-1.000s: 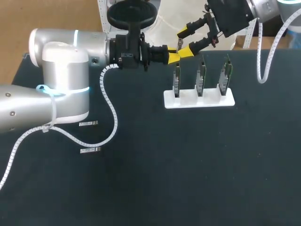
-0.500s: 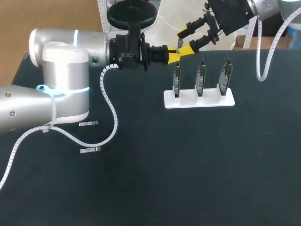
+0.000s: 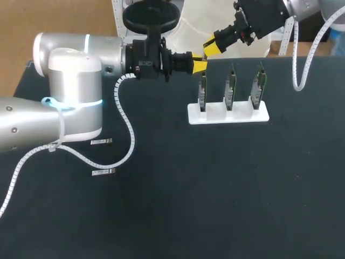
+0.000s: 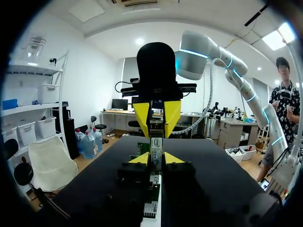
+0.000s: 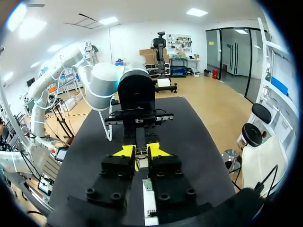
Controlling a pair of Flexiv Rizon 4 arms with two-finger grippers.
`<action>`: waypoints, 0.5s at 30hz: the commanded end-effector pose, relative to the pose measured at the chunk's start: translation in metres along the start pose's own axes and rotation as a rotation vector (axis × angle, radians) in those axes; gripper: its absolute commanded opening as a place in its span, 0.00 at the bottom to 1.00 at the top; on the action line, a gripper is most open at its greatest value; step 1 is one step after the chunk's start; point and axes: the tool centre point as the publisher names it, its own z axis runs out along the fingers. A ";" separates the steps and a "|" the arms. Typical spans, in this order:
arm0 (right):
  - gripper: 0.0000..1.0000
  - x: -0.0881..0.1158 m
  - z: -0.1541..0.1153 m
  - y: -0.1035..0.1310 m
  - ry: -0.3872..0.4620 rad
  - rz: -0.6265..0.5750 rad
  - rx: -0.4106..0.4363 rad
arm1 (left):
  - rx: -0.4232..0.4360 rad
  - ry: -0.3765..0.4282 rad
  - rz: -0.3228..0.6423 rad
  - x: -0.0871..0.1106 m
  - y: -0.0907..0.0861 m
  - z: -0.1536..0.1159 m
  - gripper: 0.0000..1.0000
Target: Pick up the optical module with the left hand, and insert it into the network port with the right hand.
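Observation:
The optical module [image 4: 156, 145] is a small metal bar held in the air between both grippers, above the table's far edge. My left gripper [image 3: 200, 66] [image 4: 156, 160] is shut on one end of it. Facing it, my right gripper [image 3: 211, 48] [image 5: 140, 152] has its yellow fingers [image 4: 142, 113] closed on the module's [image 5: 140, 153] other end. The network ports are three upright green boards [image 3: 230, 86] standing in a white rack [image 3: 227, 114], just below and to the right of the grippers.
Two more small metal modules [image 3: 101, 142] [image 3: 103, 172] lie on the black table [image 3: 215, 189] at the left, beside my left arm's white cable [image 3: 128, 124]. The rack [image 5: 149, 198] also shows right under both grippers in the wrist views.
My right gripper's fingers, wide apart a second ago, have closed onto the module held by the left gripper. The left arm has stayed still.

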 end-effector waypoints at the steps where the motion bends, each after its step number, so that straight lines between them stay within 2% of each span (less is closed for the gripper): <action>1: 0.00 -0.001 0.001 -0.001 0.002 0.000 -0.005 | -0.010 -0.003 0.002 0.000 -0.002 -0.001 0.00; 8: 0.00 0.000 0.000 0.000 0.001 0.005 -0.002 | -0.010 -0.003 0.002 0.000 -0.002 -0.001 0.00; 9: 0.00 0.000 0.000 0.001 0.001 0.005 -0.003 | -0.010 -0.003 0.002 0.000 -0.002 -0.001 0.31; 10: 0.00 0.000 0.000 0.001 0.001 0.005 -0.002 | -0.010 -0.003 0.002 0.000 -0.002 -0.001 0.92; 11: 0.00 0.000 0.000 0.001 0.000 0.005 -0.002 | -0.010 -0.003 0.002 0.000 -0.002 -0.001 1.00; 15: 0.00 0.000 -0.001 0.002 -0.002 0.004 -0.001 | -0.010 -0.003 0.002 0.000 -0.002 -0.001 1.00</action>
